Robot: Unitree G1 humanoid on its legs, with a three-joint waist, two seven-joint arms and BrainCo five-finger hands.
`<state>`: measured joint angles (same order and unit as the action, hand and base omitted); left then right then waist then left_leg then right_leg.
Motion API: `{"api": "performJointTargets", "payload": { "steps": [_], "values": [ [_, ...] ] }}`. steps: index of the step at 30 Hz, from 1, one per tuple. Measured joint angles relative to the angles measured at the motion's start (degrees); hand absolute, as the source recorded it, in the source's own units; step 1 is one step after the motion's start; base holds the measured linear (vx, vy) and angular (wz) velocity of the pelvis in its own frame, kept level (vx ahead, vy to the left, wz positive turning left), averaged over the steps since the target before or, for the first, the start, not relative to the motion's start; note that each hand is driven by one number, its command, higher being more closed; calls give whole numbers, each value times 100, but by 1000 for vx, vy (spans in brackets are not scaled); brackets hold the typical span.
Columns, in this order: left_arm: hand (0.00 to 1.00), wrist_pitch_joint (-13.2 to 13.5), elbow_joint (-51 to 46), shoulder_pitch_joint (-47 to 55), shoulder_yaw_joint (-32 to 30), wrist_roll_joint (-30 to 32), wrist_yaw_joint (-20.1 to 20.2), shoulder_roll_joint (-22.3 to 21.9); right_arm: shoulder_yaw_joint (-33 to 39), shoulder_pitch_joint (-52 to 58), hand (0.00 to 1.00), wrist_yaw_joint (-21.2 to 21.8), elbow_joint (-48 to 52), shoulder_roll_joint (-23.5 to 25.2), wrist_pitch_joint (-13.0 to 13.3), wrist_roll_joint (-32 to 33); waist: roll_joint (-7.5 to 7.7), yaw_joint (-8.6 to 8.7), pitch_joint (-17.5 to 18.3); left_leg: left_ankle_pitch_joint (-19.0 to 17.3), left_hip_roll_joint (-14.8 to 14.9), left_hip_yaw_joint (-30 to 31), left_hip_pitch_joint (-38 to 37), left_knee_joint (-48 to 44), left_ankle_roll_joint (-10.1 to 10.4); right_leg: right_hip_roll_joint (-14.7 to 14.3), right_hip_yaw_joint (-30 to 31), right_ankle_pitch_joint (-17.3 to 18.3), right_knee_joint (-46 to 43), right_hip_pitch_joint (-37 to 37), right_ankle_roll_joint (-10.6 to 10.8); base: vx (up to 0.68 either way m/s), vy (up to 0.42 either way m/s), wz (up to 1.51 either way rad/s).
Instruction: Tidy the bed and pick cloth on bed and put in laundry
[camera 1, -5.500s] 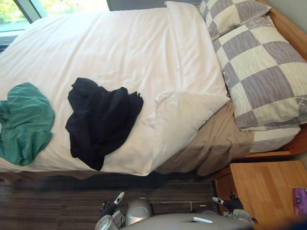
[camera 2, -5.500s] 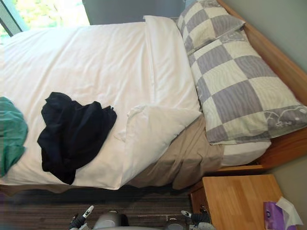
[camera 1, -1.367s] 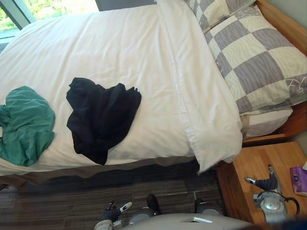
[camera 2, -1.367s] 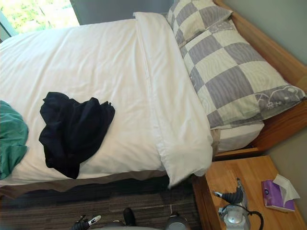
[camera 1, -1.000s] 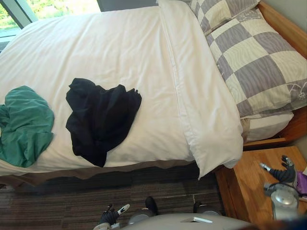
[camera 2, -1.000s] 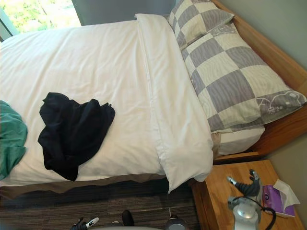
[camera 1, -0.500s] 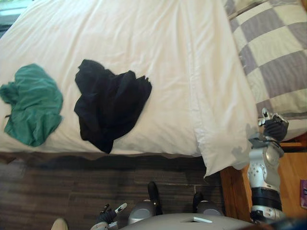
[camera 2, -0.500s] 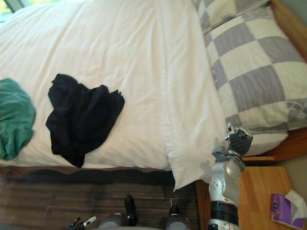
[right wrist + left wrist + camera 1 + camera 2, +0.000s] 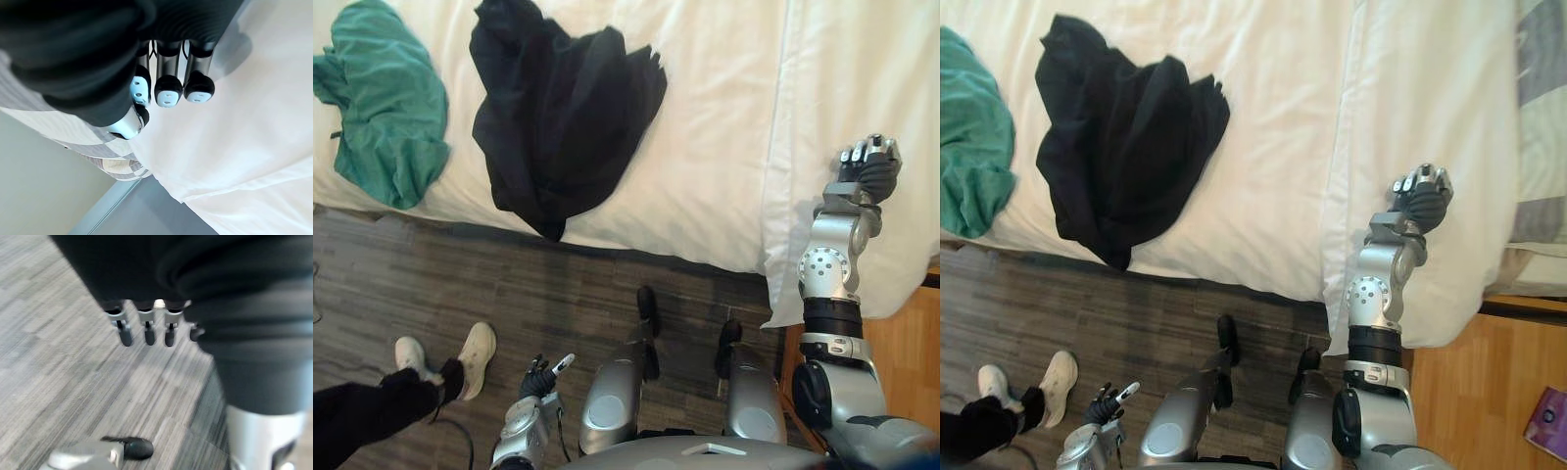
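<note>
the plain white duvet [image 9: 705, 127] now lies flat along the bed's right end, where its near corner was turned back a few seconds ago, so the tidying part looks done. the view has dipped toward the near edge of the bed; that is the camera moving, and the clothes lie where they were. the right hand [image 9: 869, 166] has come up from over the wooden bedside surface [image 9: 1469, 392] and is raised above the duvet's folded band, fingers curled in with nothing in them. the crumpled black cloth [image 9: 563, 108] sits left of it at the bed's near edge, and the rumpled green cloth [image 9: 386, 93] lies further left; neither has been picked up. the left hand [image 9: 540, 377] hangs low over the dark plank floor [image 9: 460, 284], fingers [image 9: 146, 330] loose and empty. a person's white shoes [image 9: 445, 354] have appeared at the near left. picking up the clothes is probably next.
</note>
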<state>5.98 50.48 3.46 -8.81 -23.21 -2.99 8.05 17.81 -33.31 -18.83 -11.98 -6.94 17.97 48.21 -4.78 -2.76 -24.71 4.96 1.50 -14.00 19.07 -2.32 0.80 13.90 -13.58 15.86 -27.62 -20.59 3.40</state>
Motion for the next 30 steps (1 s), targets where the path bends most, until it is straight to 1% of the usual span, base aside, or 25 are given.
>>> {"api": "performJointTargets", "payload": {
  "steps": [1,3,4,5,6,7,8,9,11,15,16,19,20,21,23,25,28,29,30],
  "values": [
    [0,1,-40,-38,2,-15,3,-2,15,-35,100,-1,22,0,6,3,-6,0,-51,-48,4,-26,79,-114,-10,26,8,21,-94,-73,-7,-20,-28,5],
    [0,1,-223,-77,-1,-109,10,-30,24,-47,100,5,357,5,57,16,-71,0,-130,-376,115,-186,549,-740,-48,70,60,75,-369,-428,-28,-27,-14,-9],
    [0,3,-250,-94,-12,-111,10,-35,39,-45,100,9,439,11,73,33,-85,-3,-142,-467,152,-254,672,-908,-74,83,93,96,-452,-531,-29,-15,13,-20],
    [0,4,-283,-129,-37,-126,12,-43,111,-16,100,32,546,50,127,60,-102,-1,-185,-665,219,-364,882,-1254,-85,128,171,159,-631,-693,-11,-7,25,-20],
    [0,4,-325,-146,-40,-160,12,-50,177,2,100,43,605,112,149,61,-122,4,-236,-780,266,-436,962,-1465,-113,147,190,187,-733,-750,-15,-18,42,-26],
    [0,4,-412,-181,-63,-238,14,-94,274,17,100,64,728,208,234,59,-170,12,-288,-1008,362,-517,1150,-1845,-129,172,195,210,-936,-898,-20,-20,55,-28],
    [0,7,-470,-209,-75,-262,16,-132,337,73,100,72,836,275,322,47,-173,12,-296,-1212,429,-604,1321,-2159,-124,225,221,283,-1121,-1075,-2,-17,53,-27],
    [0,22,-484,-243,-103,-274,17,-164,381,93,100,78,893,307,372,46,-175,7,-297,-1306,459,-635,1409,-2331,-136,237,274,319,-1222,-1162,1,-14,55,-25],
    [0,83,-477,-342,-299,-320,18,-368,441,105,100,186,909,424,556,45,-170,0,-301,-1565,555,-725,1609,-2787,-179,249,437,346,-1515,-1398,8,3,43,-25],
    [0,91,-470,-462,-307,-324,33,-580,746,219,100,390,813,567,672,116,-161,11,-300,-1693,561,-801,1600,-3074,-262,334,501,354,-1746,-1409,9,17,23,-2],
    [0,92,-470,-489,-328,-325,48,-605,839,225,100,475,750,606,700,130,-144,14,-291,-1710,565,-824,1599,-3122,-278,341,540,374,-1820,-1419,38,0,11,10],
    [0,107,-450,-520,-582,-344,56,-724,895,227,100,633,492,592,742,301,-11,13,-225,-1822,574,-933,1608,-3372,-306,343,815,555,-2009,-1466,123,-35,-30,-1],
    [0,108,-446,-520,-619,-389,56,-759,894,227,100,705,399,585,740,316,-1,8,-220,-1861,612,-949,1611,-3458,-304,336,820,598,-2041,-1457,117,-62,-49,-15],
    [0,108,-442,-523,-697,-450,56,-811,893,229,100,765,317,601,733,320,6,9,-217,-1903,666,-963,1615,-3564,-304,313,821,663,-2045,-1426,153,-69,-50,-16],
    [0,109,-436,-531,-785,-492,53,-883,893,236,100,829,176,595,720,325,14,18,-212,-1954,745,-985,1617,-3708,-299,278,843,744,-2077,-1397,158,-78,-43,-16],
    [0,116,-420,-531,-857,-490,53,-942,891,272,100,914,39,600,667,328,36,19,-200,-1974,825,-1012,1601,-3805,-301,210,903,748,-2120,-1395,153,-96,-31,-20],
    [0,147,-346,-529,-942,-492,44,-923,825,499,100,962,-242,647,598,331,123,71,-146,-1976,884,-1046,1482,-3890,-305,175,947,744,-2138,-1284,149,-94,-10,-13],
    [0,189,-238,-527,-987,-493,41,-897,827,702,100,961,-497,692,579,338,193,100,-106,-1987,887,-1062,1367,-3888,-318,176,954,739,-2127,-1178,153,-98,3,-7],
    [0,195,-185,-518,-1005,-492,32,-876,837,840,100,947,-728,719,525,350,232,122,-72,-1994,893,-1063,1312,-3889,-329,172,952,736,-2114,-1114,155,-88,10,-8]
  ]
}}
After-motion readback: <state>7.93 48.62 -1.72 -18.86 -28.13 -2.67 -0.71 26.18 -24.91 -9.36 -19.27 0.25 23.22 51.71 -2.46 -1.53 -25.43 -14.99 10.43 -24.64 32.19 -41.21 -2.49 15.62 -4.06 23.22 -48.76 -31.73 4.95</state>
